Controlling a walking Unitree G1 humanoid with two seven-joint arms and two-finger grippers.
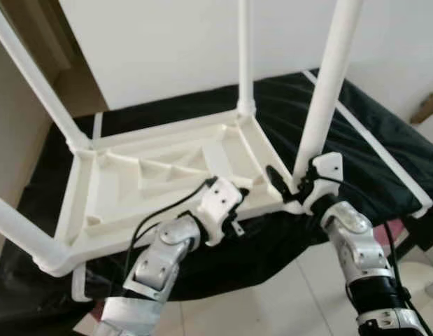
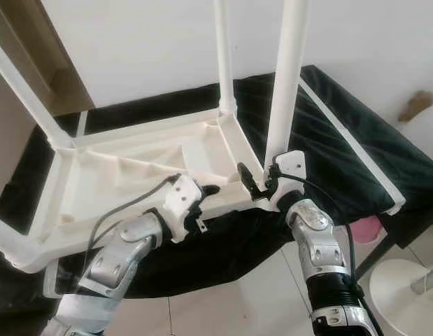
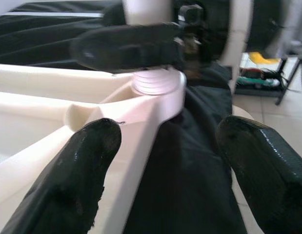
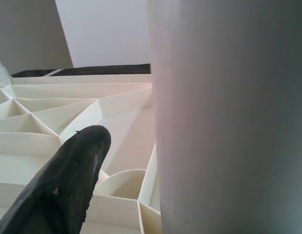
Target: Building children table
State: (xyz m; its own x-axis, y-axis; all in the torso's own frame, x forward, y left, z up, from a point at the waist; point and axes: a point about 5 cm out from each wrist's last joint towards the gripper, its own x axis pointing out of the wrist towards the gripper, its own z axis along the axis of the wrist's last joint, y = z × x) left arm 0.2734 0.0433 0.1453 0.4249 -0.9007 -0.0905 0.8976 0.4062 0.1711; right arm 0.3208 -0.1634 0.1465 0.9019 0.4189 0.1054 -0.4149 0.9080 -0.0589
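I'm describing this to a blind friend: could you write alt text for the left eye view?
A white plastic children's table lies upside down on a black cloth, its legs pointing up. The right gripper is open around the near right leg at its base, while the left gripper rests open at the table's near edge.

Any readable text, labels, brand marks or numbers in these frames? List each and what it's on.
None readable.
White plastic children's table, upturned on the black cloth: plain ribbed underside, no marking.
White table legs, including the one at the right gripper: bare.
Left gripper and both white wrist housings: no visible lettering.
Coloured items on the floor in the left wrist view: too blurred to read.
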